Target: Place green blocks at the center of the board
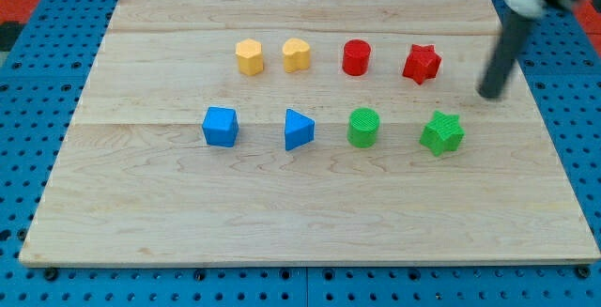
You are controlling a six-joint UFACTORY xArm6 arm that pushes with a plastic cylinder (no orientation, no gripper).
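A green cylinder (363, 127) stands just right of the board's middle. A green star (442, 133) lies further to the view's right, in the same row. My tip (489, 94) is at the right part of the board, above and to the right of the green star and right of the red star, touching neither. The rod slants up to the view's top right corner.
A blue cube (220, 126) and a blue triangular block (299, 130) lie left of the green cylinder. In the upper row are a yellow hexagon (249, 56), a yellow block (296, 54), a red cylinder (356, 57) and a red star (422, 63). The wooden board (300, 213) rests on a blue pegboard.
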